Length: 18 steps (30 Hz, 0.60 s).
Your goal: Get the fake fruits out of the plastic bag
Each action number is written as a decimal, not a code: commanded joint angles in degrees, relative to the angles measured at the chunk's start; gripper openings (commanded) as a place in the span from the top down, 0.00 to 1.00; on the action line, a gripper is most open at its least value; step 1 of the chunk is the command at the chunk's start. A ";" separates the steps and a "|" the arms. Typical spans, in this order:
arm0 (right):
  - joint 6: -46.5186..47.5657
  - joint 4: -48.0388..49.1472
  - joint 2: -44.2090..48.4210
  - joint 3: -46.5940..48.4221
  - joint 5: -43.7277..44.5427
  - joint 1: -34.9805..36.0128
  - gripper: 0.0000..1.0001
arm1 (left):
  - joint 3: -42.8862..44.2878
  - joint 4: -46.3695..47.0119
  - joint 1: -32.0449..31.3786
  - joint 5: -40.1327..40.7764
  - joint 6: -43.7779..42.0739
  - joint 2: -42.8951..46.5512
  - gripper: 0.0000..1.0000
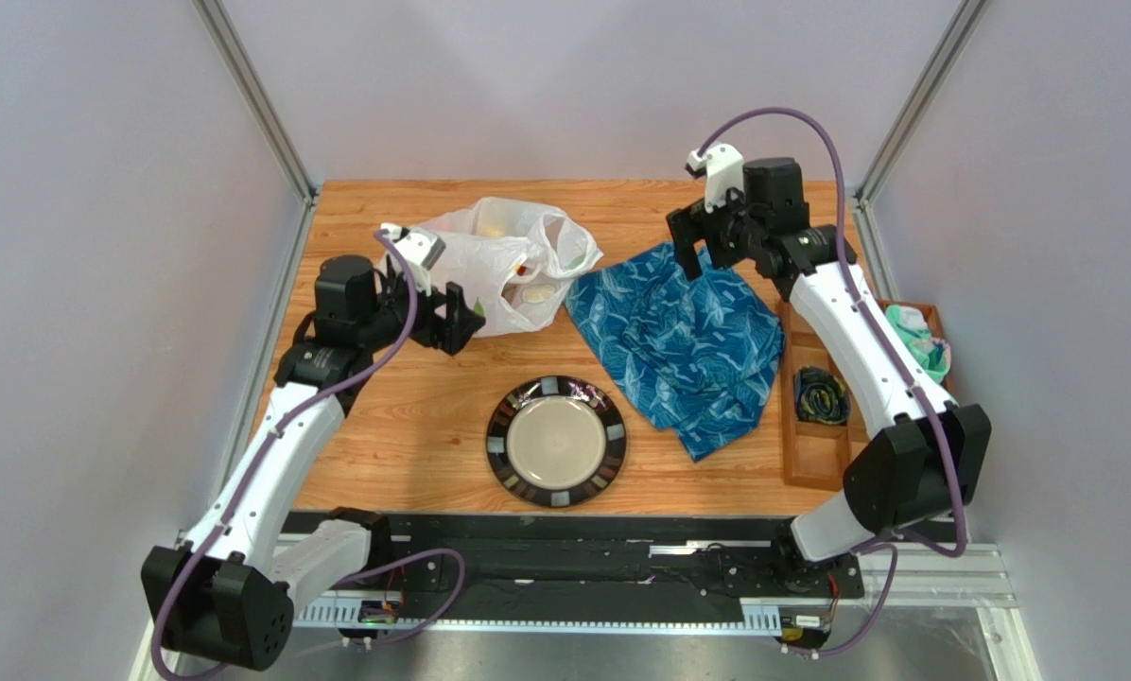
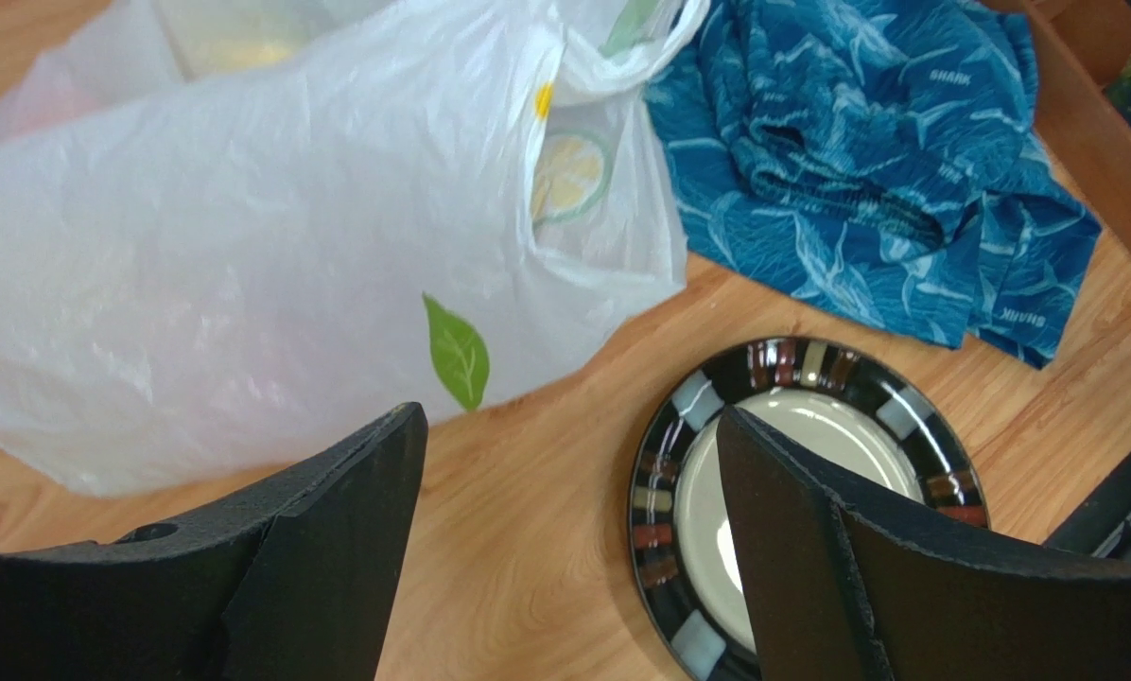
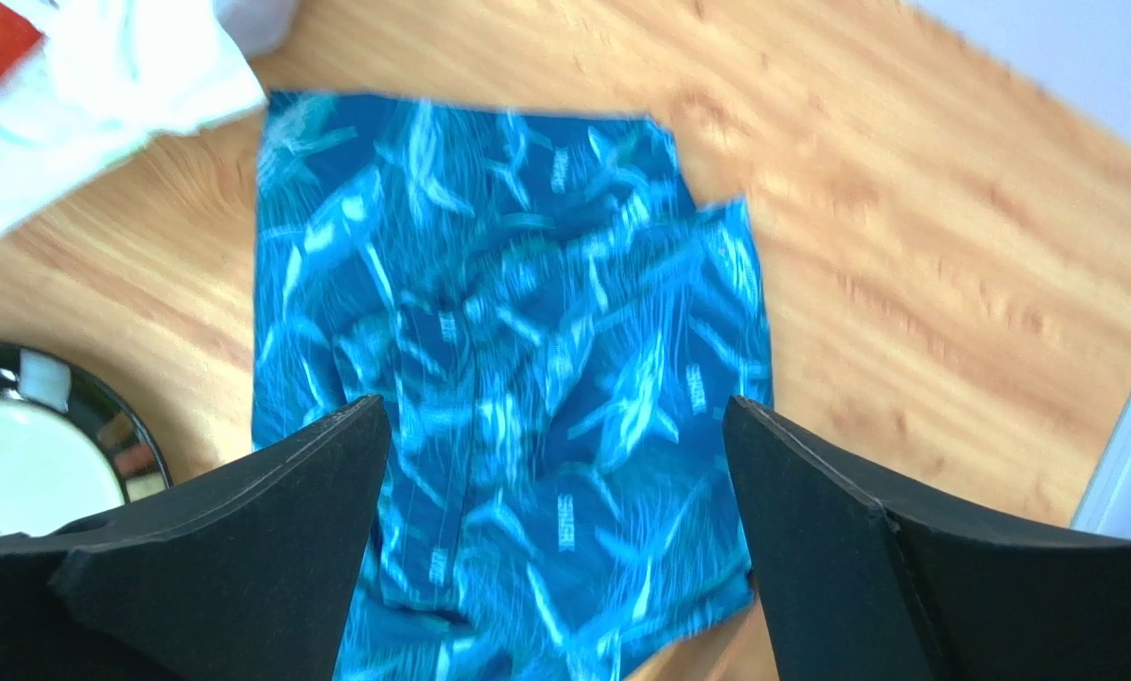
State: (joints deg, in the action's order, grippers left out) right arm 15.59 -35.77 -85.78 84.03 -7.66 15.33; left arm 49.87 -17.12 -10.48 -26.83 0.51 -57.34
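Several readable words, all "SHARK", are printed in pale letters on the blue patterned cloth (image 2: pixel 870 156), among them one near the upper right of the left wrist view and one slightly tilted at the cloth's lower right hem. The plastic bag (image 2: pixel 245 227) carries a small green leaf mark (image 2: pixel 456 352) low on its side and a pale citrus-slice print near its handle. No other word can be made out.

In the top view the plastic bag (image 1: pixel 507 263) lies at upper centre of the table (image 1: pixel 401 412), with the fake fruits (image 2: pixel 252 54) inside it, seen only as yellow and pale patches through the film. Its right edge meets the cloth's upper left corner. The cloth's right side reaches the wooden tray (image 1: pixel 813 461).

The left gripper (image 1: pixel 451 319) hovers just left of the bag, fingers spread and empty. The right gripper (image 1: pixel 709 234) hangs over the cloth's far edge, fingers also spread and empty.

Bare wood lies between the bag and the black-rimmed plate (image 1: pixel 498 440), and left of the plate towards the table's edge.
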 commanded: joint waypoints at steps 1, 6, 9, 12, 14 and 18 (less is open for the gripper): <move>3.04 2.55 -5.44 7.02 -4.72 3.21 0.07 | 6.99 -1.33 -2.00 0.45 -1.57 -4.17 0.16; 1.80 2.54 -11.77 11.68 -8.52 8.20 0.07 | 12.26 0.86 -5.42 3.71 -0.78 -12.17 0.16; 1.90 5.44 -13.71 11.16 -5.62 11.55 0.08 | 16.13 1.57 -8.06 6.17 -0.95 -16.47 0.16; -0.65 7.73 -17.40 12.29 -3.77 13.40 0.08 | 19.21 2.18 -10.69 9.94 -3.14 -20.34 0.17; -2.49 8.43 -20.47 14.83 -3.50 13.84 0.08 | 21.92 2.71 -12.10 15.38 -3.76 -23.23 0.18; -4.34 8.08 -26.45 20.72 -1.40 14.20 0.08 | 28.00 -0.10 -12.28 24.44 -2.27 -29.31 0.22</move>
State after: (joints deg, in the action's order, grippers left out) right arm 14.55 -31.57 -108.22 97.62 -12.25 29.87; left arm 71.66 -17.34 -22.52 -12.60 -1.37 -82.81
